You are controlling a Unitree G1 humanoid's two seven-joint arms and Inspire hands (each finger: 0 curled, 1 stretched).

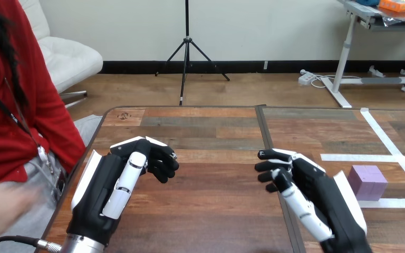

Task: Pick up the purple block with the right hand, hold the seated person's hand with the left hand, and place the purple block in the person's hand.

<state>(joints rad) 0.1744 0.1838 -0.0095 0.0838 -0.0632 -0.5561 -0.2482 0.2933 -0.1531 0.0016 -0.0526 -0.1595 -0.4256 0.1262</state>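
While the left hand (113, 184) is hanging over the desk (216, 211), its fingers (161, 161): are bending loosely toward the desk's middle, released and grasping nothing.
Right fingers (274, 166): are curving loosely toward the view's left, likewise released, closing on nothing.
Right hand (316, 195): is sitting over the desk's right half, its white-shelled back turned to the right, apart from the left hand with bare wood lying between them.
Left forearm (82, 245): is coming in silver from the bottom edge near the desk's left side.
Purple block (367, 182): is lying on the desk just beside the back of the right hand, on its right.
White tape (385, 137): is running in strips across the right half, two crossways strips passing the block's far and near sides.
Person's hand (5, 205): is showing blurred at the view's left, beyond the desk's left edge, apart from the left hand.
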